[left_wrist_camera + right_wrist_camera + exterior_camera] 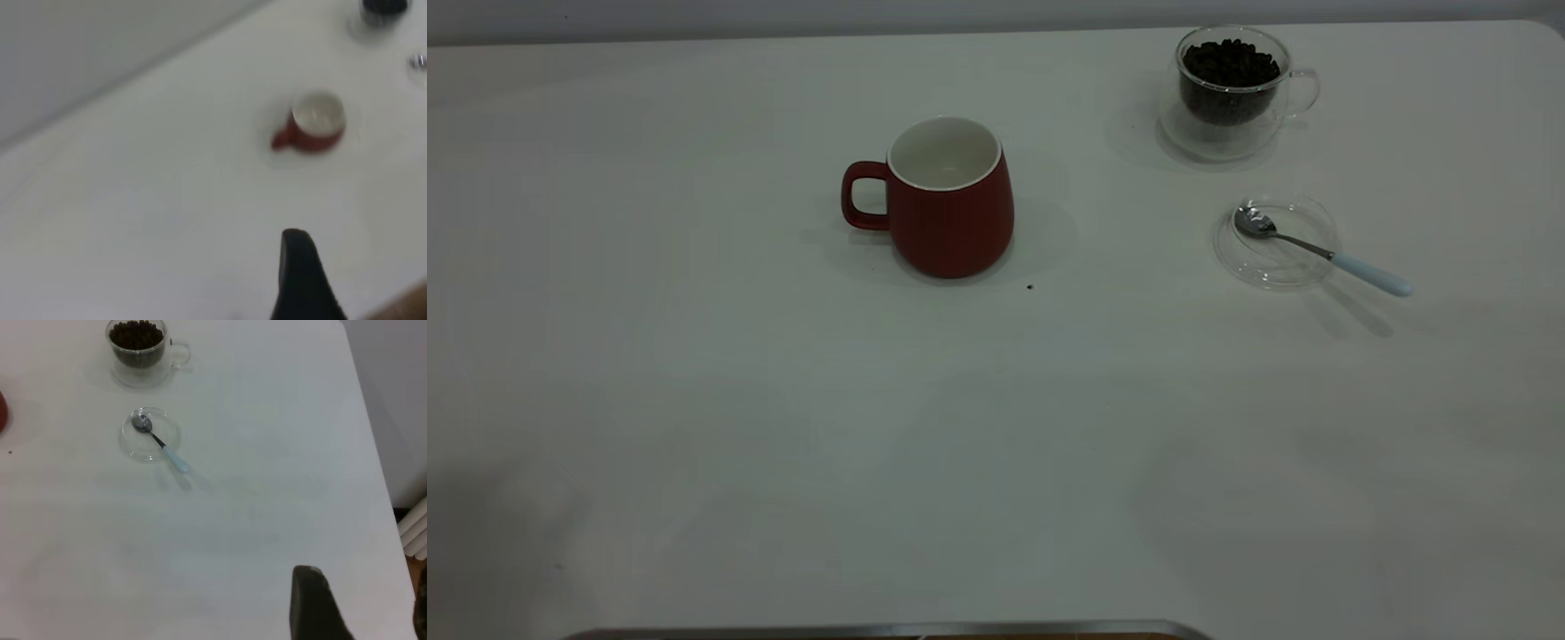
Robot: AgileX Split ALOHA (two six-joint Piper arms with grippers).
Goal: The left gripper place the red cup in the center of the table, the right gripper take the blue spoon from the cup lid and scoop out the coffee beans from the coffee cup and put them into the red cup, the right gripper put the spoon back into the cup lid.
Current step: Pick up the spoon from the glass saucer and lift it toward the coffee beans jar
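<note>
Red cup (951, 203): mid-counter (694, 400), far from left pincer (303, 280); placed
Blue spoon (1325, 253): on cup lid (1272, 267), far from right pincer (313, 603); scooping pending
Pincers: both open

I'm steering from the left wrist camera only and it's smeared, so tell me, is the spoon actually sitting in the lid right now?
Observer: Yes. The blue spoon has its bowl inside the cup lid, and its handle sticks out over the rim above the table.
Operator: And the glass cup, has it got beans in it?
Observer: Yes, the coffee cup holds a heap of coffee beans and stands beyond the lid, apart from it.
Operator: Anything in the red cup?
Observer: The red cup looks empty, with a white inside, upright, its handle pointing away from the coffee cup.
Operator: Where's the right gripper?
Observer: The right gripper is well short of the spoon, touching nothing.
</note>
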